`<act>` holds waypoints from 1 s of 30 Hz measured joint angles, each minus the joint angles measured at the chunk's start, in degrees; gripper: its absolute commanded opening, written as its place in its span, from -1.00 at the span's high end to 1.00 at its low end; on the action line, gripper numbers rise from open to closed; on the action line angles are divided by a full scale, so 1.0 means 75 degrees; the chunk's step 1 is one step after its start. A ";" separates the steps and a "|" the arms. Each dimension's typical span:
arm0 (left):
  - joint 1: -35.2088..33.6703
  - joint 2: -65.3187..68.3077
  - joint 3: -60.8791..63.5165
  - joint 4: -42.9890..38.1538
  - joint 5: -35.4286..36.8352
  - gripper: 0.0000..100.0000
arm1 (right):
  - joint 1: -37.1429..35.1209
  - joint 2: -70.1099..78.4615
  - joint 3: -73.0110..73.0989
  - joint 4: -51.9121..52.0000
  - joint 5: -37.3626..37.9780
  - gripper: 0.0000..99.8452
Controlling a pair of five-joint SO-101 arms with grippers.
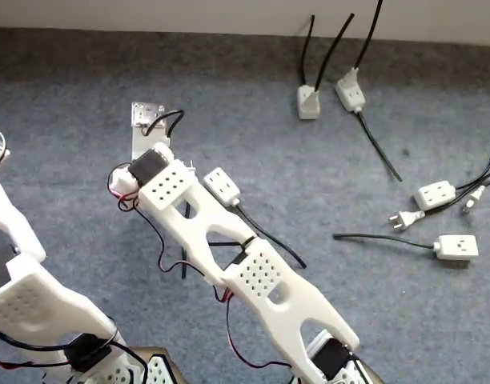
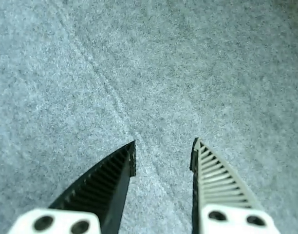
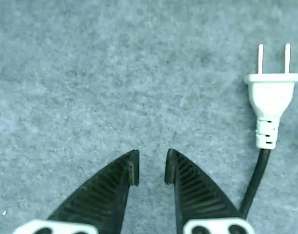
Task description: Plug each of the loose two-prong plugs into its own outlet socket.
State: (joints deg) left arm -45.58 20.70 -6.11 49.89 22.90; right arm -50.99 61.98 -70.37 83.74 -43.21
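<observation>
A white two-prong plug (image 3: 271, 97) on a black cord (image 3: 255, 178) lies flat on the grey carpet, prongs pointing away from my right gripper (image 3: 150, 168). That gripper hangs beside the plug, narrowly open, with nothing between its fingers. In the high view the right arm (image 1: 261, 276) stretches to the middle left, and the plug's prongs (image 1: 190, 166) peek out beside its wrist. A white outlet socket (image 1: 222, 185) lies just right of it. My left gripper (image 2: 163, 156) is open over bare carpet.
Two white sockets (image 1: 308, 102) (image 1: 351, 92) with black cords lie at the back near the wall. At the right lie two more sockets (image 1: 434, 194) (image 1: 457, 246) and two loose plugs (image 1: 407, 218) (image 1: 471, 200). The left arm (image 1: 29, 304) fills the lower left corner.
</observation>
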 measured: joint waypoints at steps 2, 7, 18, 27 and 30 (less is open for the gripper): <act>0.0035 0.0000 0.0000 0.0000 0.0000 0.59 | 0.0000 0.0000 -0.0070 0.0000 0.0000 0.80; 0.0633 0.0000 0.0000 0.0434 0.0000 0.59 | 0.0234 -0.0234 -0.0926 0.0856 0.0305 0.80; 0.4255 0.0000 0.0000 0.2766 0.0715 0.59 | 0.2333 -0.2133 -0.2028 0.2016 0.4126 0.80; 0.5861 0.0000 0.0000 0.3048 0.1946 0.59 | 0.5204 -0.5111 0.0797 0.2016 0.6037 0.80; 0.6084 0.0000 0.0000 0.3048 0.2333 0.59 | 0.5814 -0.5732 0.2168 0.2016 0.6318 0.80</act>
State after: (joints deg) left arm 0.04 20.70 -6.11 72.75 40.40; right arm -7.38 18.99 -54.11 98.86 4.18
